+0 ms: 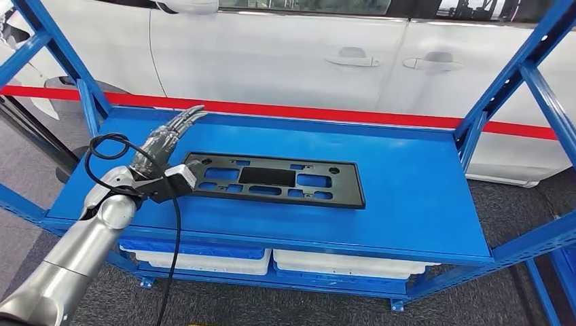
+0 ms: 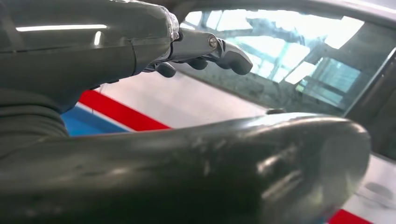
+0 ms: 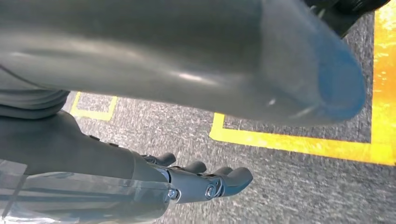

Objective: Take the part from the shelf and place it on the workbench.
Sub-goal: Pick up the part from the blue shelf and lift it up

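No writing is legible; the left hand hovers empty, fingers extended, beside the black part on the blue shelf, while the right hand hangs empty, fingers loosely apart.

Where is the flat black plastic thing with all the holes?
In the head view, the flat black plastic panel lies in the middle of the blue metal shelf, with the robot's left hand at its left end.

Car workshop: blue steel shelf, white car.
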